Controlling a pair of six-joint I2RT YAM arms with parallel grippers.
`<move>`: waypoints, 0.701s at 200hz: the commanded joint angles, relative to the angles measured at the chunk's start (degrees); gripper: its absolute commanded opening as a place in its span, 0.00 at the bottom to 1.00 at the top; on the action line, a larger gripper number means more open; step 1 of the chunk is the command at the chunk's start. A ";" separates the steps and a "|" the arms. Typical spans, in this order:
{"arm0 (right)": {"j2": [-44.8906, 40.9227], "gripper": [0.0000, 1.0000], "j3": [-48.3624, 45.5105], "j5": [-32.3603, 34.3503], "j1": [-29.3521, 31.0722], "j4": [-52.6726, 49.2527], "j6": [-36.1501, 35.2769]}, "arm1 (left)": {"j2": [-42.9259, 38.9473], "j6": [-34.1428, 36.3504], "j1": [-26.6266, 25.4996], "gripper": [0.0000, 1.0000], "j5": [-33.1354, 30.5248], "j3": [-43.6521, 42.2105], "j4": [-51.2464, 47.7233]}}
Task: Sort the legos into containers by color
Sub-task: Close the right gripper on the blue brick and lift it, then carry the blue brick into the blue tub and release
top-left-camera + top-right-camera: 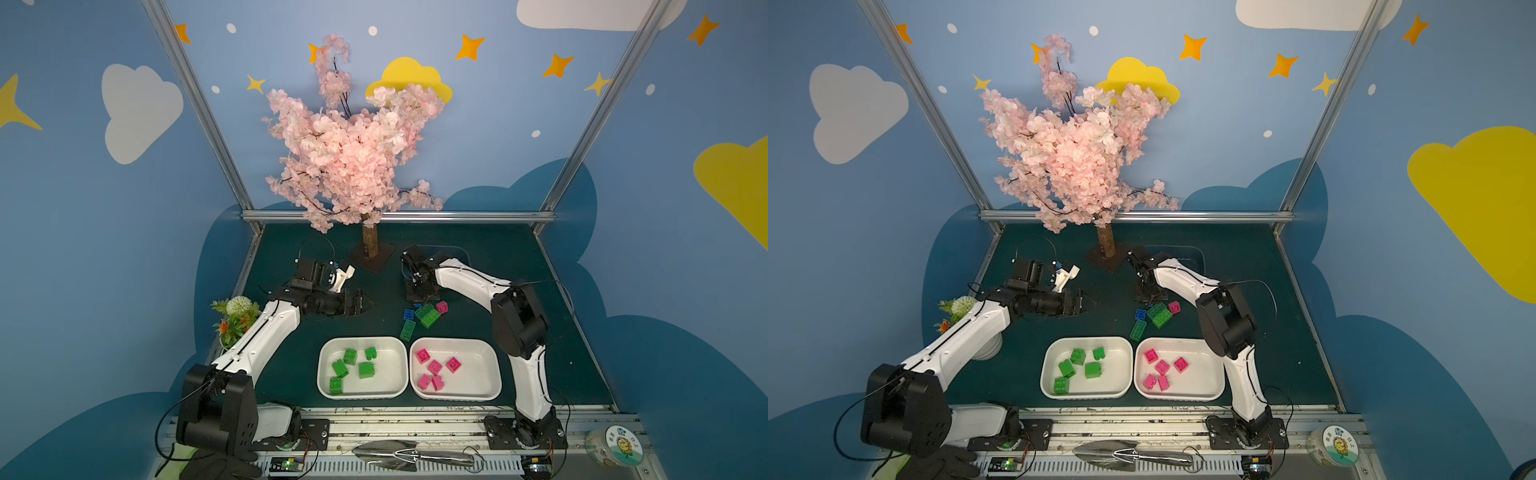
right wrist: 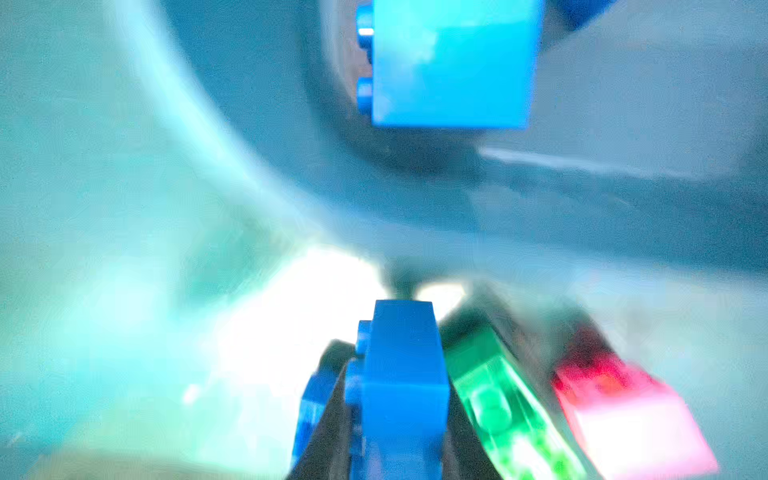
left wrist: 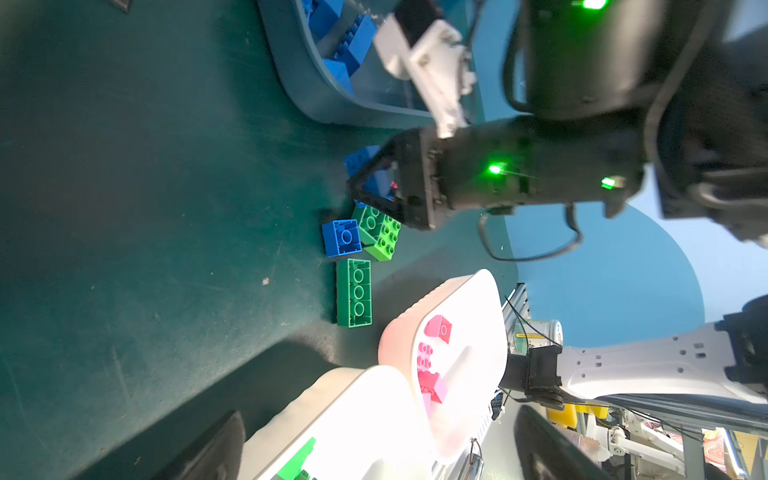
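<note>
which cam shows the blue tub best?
Left wrist view: the tub shows its rim and blue bricks inside. Both top views barely show it behind the right arm. Right wrist view is a blurred close-up.

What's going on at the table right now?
The right tool is down in the loose pile, shut on a blue brick. The left tool hangs open, holding nothing. Five green bricks lie in one white tray, five pink bricks in the second tray.
</note>
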 commanded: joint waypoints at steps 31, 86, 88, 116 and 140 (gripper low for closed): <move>-10.14 0.21 -0.85 0.40 -3.84 -1.74 -4.48 | -0.21 -0.21 0.24 0.99 1.96 3.10 0.08; -4.14 0.22 8.43 -5.01 -12.84 -3.50 -12.22 | 0.92 -2.13 0.25 0.99 2.50 3.28 2.91; -3.78 0.22 8.97 -5.26 -13.21 -3.55 -12.25 | 0.98 -2.25 0.27 0.99 2.50 3.28 3.03; 1.62 0.22 15.39 -6.86 -16.71 -4.50 -13.00 | 1.22 -3.28 0.27 0.99 2.59 3.28 4.29; 6.54 0.23 20.03 -7.96 -18.44 -5.93 -12.60 | 1.45 -3.60 0.28 1.00 2.50 3.28 4.52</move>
